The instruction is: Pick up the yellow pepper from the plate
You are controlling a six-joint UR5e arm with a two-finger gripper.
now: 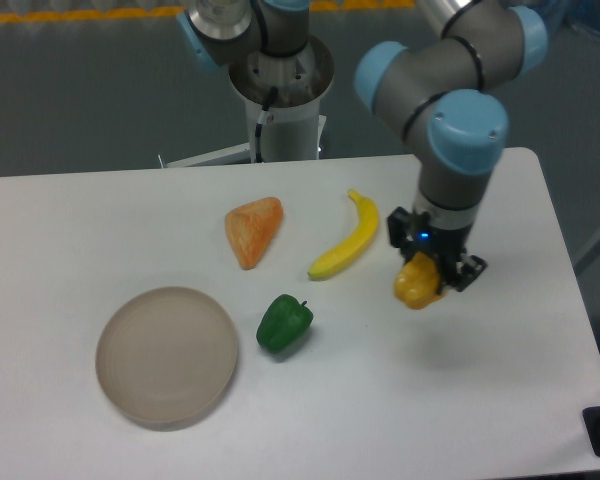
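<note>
I see the claw point(432, 276) pinching the yellow pepper point(416, 284) at centre right of the frame, lifted off the white counter point(460, 400). The plate point(167, 356) sits bare at lower left, with a green pepper point(284, 323) just beside its right edge.

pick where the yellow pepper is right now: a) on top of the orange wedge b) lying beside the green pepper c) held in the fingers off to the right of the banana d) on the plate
c: the yellow pepper sits clamped in the gripper, right of the banana, while the plate holds nothing.
</note>
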